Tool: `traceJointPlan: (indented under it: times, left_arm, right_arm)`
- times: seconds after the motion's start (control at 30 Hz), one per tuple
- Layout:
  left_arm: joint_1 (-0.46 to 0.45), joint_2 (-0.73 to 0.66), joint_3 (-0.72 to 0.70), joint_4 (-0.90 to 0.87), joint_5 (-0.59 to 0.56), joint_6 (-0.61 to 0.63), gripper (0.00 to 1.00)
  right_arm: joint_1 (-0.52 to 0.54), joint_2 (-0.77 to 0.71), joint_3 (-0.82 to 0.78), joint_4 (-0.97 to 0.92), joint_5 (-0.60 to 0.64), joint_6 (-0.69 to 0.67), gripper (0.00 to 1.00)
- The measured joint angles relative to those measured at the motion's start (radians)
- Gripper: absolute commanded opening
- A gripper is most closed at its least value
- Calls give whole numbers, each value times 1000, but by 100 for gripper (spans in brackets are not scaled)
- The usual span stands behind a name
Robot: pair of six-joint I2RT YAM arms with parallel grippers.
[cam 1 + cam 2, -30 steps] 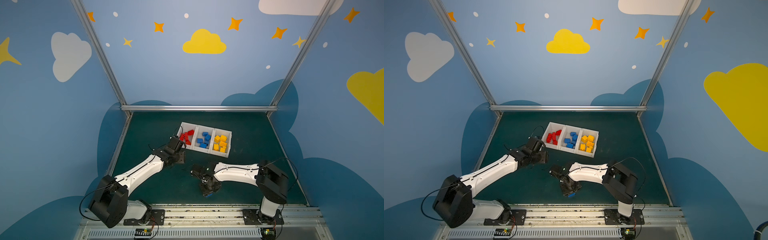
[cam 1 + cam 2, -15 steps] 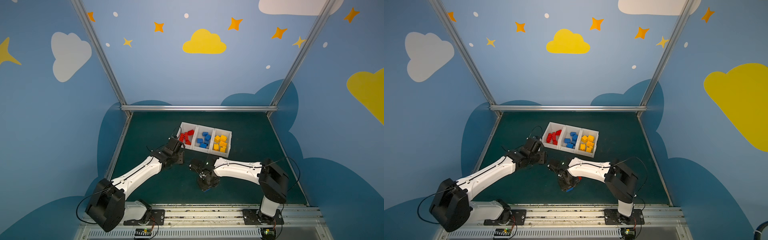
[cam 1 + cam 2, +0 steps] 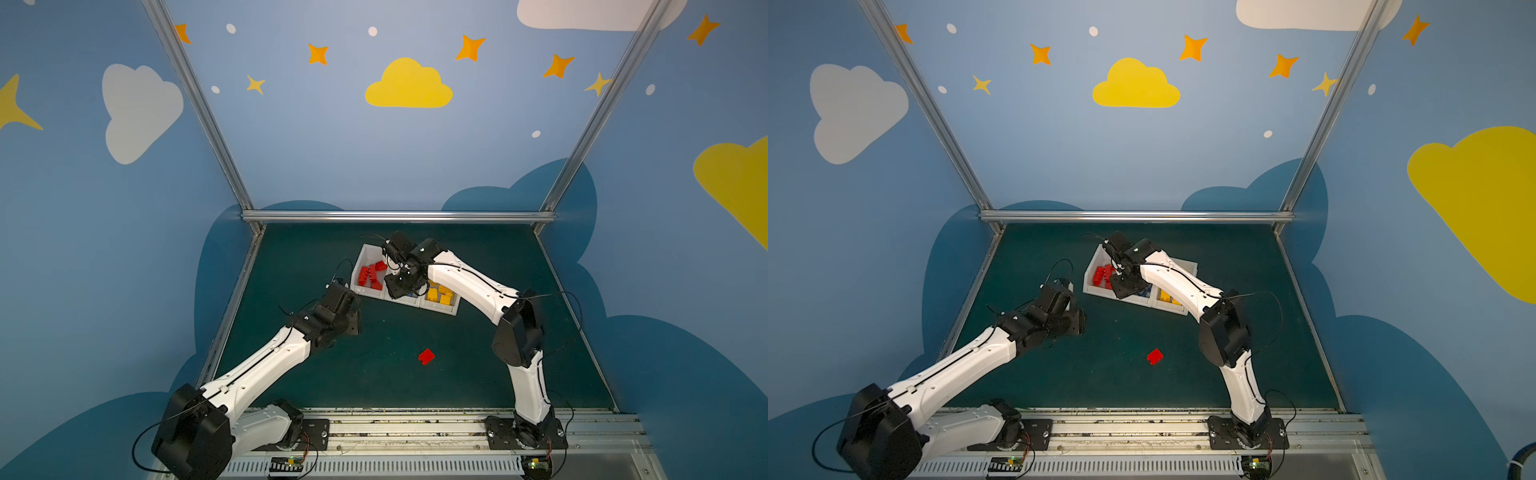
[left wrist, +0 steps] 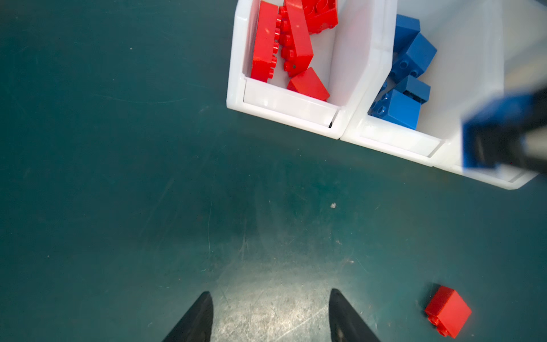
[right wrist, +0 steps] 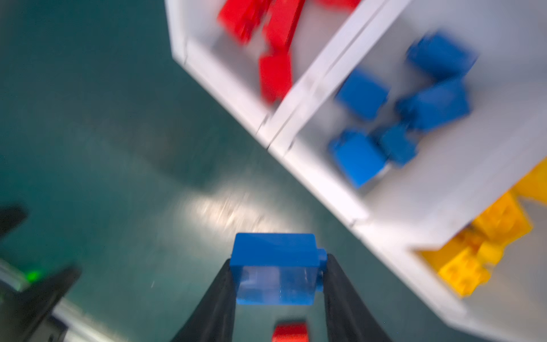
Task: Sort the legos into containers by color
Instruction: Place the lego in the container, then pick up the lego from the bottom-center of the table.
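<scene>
Three white bins stand in a row at the back of the mat. The red bin point(image 3: 360, 259) holds red legos point(image 4: 278, 44), the blue bin point(image 4: 399, 142) holds blue legos point(image 5: 438, 103), and the yellow bin point(image 3: 442, 309) holds yellow legos point(image 5: 488, 237). My right gripper point(image 5: 278, 262) is shut on a blue lego point(image 5: 276, 266), hovering over the near edge of the bins by the blue one. A loose red lego point(image 3: 426, 356) lies on the mat in front. My left gripper point(image 4: 270, 291) is open and empty above bare mat, left of and in front of the red bin.
The dark green mat point(image 3: 374, 386) is fenced by metal rails point(image 3: 395, 216) at the back and sides. The right arm point(image 3: 469, 282) arches over the yellow bin. The left arm point(image 3: 266, 365) lies across the left front of the mat.
My right gripper has risen from the front mat and swung back to the bins with the blue lego, uncovering the red lego. The left gripper drew slightly back from the red bin.
</scene>
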State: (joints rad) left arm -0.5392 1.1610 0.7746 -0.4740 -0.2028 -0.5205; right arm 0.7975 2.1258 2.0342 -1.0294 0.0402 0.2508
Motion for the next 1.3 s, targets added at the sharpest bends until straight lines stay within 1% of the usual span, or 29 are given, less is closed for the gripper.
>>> traceJointPlan:
  times: [0.07,0.17,0.27,0.4,0.47,0.53,0.63,0.8,0.93,1.17,1.3]
  left_arm:
    - [0,-16,-5,-3,0,-5,63]
    - [0,-40,-20,-5,0,-11,63]
    - [0,-61,-39,-4,0,-21,63]
    - [1,-80,-64,-3,1,-30,63]
    - [1,-82,-66,-4,2,-31,63]
    - [1,-82,-66,-2,2,-32,63]
    - [1,-82,-66,-2,4,-35,63]
    - [1,-82,-66,1,4,-38,63]
    - [1,-82,-66,5,5,-38,63]
    - [1,-80,-66,9,11,-38,63]
    - [1,-78,-66,11,10,-38,64]
  right_arm:
    - [-39,78,110,-20,5,-24,37]
    - [-84,164,224,-45,14,-39,37]
    - [-117,212,279,-55,19,-46,38]
    - [-154,231,290,-53,19,-73,49]
    - [-159,231,290,-50,19,-84,55]
    - [-159,231,291,-43,19,-94,59]
    - [-158,231,290,-36,18,-102,61]
    - [-157,228,289,-30,19,-102,61]
    - [-154,179,222,-16,16,-95,61]
    - [-153,30,63,-3,5,-65,61]
    - [-147,-88,-111,19,3,-53,61]
